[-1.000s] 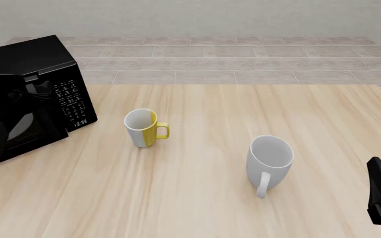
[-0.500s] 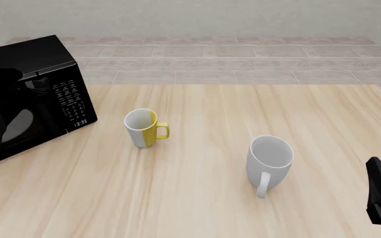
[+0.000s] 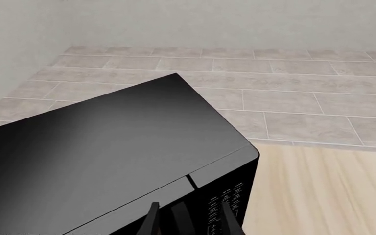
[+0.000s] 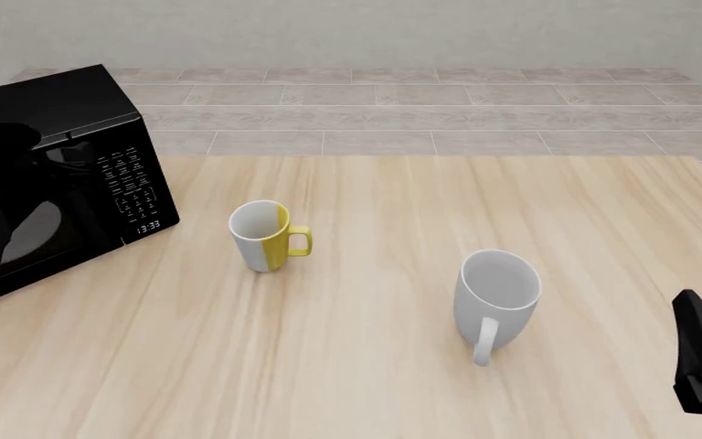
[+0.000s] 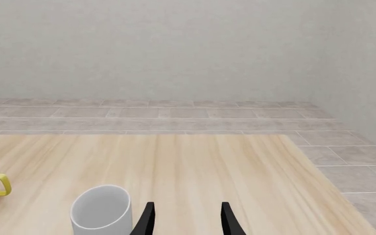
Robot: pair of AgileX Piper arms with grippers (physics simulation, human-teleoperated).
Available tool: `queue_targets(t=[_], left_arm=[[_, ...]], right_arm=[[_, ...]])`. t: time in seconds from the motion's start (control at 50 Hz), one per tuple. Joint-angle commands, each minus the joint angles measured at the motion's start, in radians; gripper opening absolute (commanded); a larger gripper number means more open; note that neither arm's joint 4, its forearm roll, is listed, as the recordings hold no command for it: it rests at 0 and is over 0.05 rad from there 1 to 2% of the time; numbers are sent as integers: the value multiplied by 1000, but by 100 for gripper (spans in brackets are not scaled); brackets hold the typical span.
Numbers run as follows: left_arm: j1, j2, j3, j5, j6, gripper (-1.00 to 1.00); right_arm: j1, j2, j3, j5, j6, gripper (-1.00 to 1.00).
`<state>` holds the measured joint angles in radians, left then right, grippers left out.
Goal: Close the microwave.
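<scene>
The glossy black microwave (image 4: 47, 192) stands at the table's far left. Its dark window door lies flush with the white-printed keypad panel (image 4: 132, 187), and the clock reads 13:33. In the left wrist view I look over the microwave's top (image 3: 109, 152). My left gripper (image 3: 189, 221) is open and empty, its fingertips (image 3: 228, 218) at the front top edge by the door seam. In the front view it is hard to tell apart from the black door. My right gripper (image 4: 696, 315) is at the table's near right edge, open and empty, as the right wrist view (image 5: 186, 218) also shows.
A yellow and white mug (image 4: 266, 235) stands right of the microwave. A larger white mug (image 4: 495, 294) stands near the right arm and also shows in the right wrist view (image 5: 100, 209). A tiled floor and a wall lie behind the wooden table (image 4: 376, 366).
One second ago the microwave door stood slightly ajar with my left arm against it. It has swung flush with the body. The right arm has not moved.
</scene>
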<state>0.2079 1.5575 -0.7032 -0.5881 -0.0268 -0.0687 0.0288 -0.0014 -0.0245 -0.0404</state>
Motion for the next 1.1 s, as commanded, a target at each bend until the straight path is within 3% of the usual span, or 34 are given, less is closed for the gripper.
queue_targets(t=[0.02, 0.24, 0.28, 0.52, 0.68, 0.72, 0.8, 1.1], left_arm=[[-8, 28, 32, -15, 52, 100], [-27, -166, 202, -60, 66, 100], [-40, -279, 276, -53, 70, 100], [-79, -676, 391, 159, 65, 100], [-107, -926, 404, 348, 69, 100], [-118, -981, 469, 323, 72, 100], [-131, -1146, 460, 458, 78, 100], [-155, -1469, 408, 772, 70, 100]], right_arm=[[3, 16, 1, -13, -1, 100], [0, 3, 1, 2, -1, 100], [4, 6, 1, 0, -2, 100], [9, 8, 0, -6, -3, 100], [10, 10, 0, -9, -2, 100], [9, 7, -1, -7, -1, 100], [9, -1, -1, -1, -2, 100], [6, -7, 0, 6, 3, 100]])
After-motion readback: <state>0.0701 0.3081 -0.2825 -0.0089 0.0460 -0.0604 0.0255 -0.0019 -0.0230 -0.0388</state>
